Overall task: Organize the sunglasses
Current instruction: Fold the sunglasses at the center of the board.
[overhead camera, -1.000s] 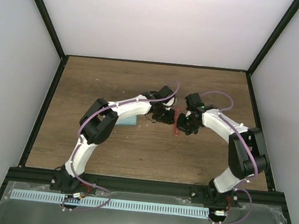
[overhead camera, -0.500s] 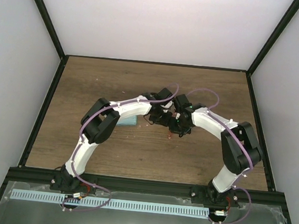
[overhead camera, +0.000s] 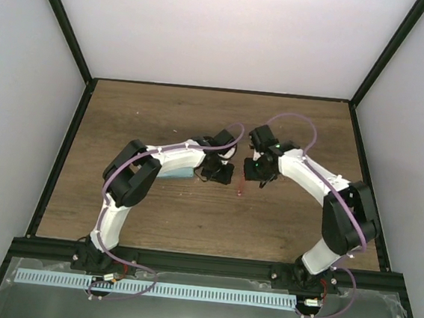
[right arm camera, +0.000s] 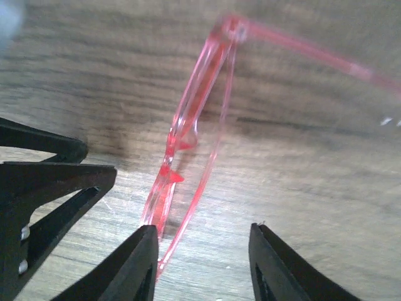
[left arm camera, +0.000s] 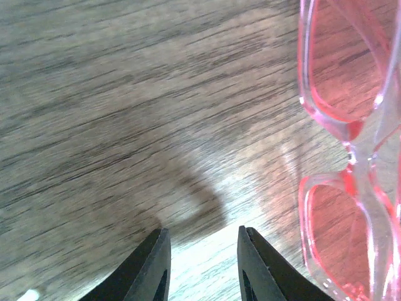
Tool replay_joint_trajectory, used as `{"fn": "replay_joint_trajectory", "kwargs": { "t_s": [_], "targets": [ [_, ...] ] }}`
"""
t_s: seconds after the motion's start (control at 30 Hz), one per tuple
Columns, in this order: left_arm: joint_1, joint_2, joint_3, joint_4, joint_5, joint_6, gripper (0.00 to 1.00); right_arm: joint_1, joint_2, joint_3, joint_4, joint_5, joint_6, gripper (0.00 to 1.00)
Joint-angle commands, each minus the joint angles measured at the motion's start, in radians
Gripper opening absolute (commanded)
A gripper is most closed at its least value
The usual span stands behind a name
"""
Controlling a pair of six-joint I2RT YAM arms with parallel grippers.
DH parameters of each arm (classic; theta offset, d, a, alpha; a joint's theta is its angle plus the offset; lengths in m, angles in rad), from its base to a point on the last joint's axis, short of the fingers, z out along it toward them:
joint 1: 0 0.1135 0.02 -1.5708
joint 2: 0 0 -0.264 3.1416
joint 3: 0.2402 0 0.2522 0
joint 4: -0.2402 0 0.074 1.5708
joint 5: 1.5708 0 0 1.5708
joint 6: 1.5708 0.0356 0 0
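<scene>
Wood-grain desk (overhead camera: 125,121). Left of centre is a pale blue item (overhead camera: 173,173), mostly hidden under the left arm; type unclear.

The left gripper (left arm camera: 202,263) is low over the desk's middle. Jaws narrowly parted, nothing between them, bare wood below.

Just right of it are the sunglasses (left arm camera: 341,132): translucent red frame, pink lenses, near the desk's middle, between the two grippers. One temple arm is swung out.

The right gripper (right arm camera: 200,266) is over them, jaws moderately apart. The frame's near end sits in the gap beside one finger (right arm camera: 141,263); contact cannot be told.
</scene>
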Motion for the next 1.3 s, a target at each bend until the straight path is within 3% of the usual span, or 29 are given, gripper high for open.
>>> {"fn": "replay_joint_trajectory", "kwargs": {
  "t_s": [0.0, 0.1, 0.27, 0.5, 0.67, 0.8, 1.07, 1.27],
  "targets": [
    [0.021, -0.044, -0.054, 0.031, 0.007, 0.007, 0.32, -0.105, -0.040, 0.074, 0.015, 0.013, -0.207, 0.46],
    [0.021, -0.046, -0.068, 0.034, 0.008, 0.012, 0.32, -0.187, -0.020, 0.090, 0.036, -0.076, -0.250, 0.54],
    [0.021, -0.049, -0.072, 0.032, 0.014, 0.017, 0.32, -0.195, 0.050, 0.102, 0.063, 0.036, -0.287, 0.59],
    [0.023, -0.047, -0.059, 0.001, 0.011, 0.053, 0.32, -0.227, 0.137, 0.144, 0.090, 0.020, -0.324, 0.68],
    [0.026, -0.049, -0.056, -0.006, 0.014, 0.058, 0.32, -0.230, 0.176, 0.131, 0.106, 0.031, -0.312, 0.61],
    [0.026, -0.036, -0.040, -0.004, 0.028, 0.052, 0.32, -0.231, 0.185, 0.119, 0.113, 0.017, -0.298, 0.47],
    [0.024, 0.072, 0.153, -0.043, 0.091, 0.032, 0.32, -0.229, 0.162, 0.076, 0.124, -0.003, -0.282, 0.28],
    [0.020, 0.105, 0.184, -0.049, 0.109, 0.025, 0.32, -0.229, 0.149, 0.057, 0.127, -0.024, -0.272, 0.20]
  ]
}}
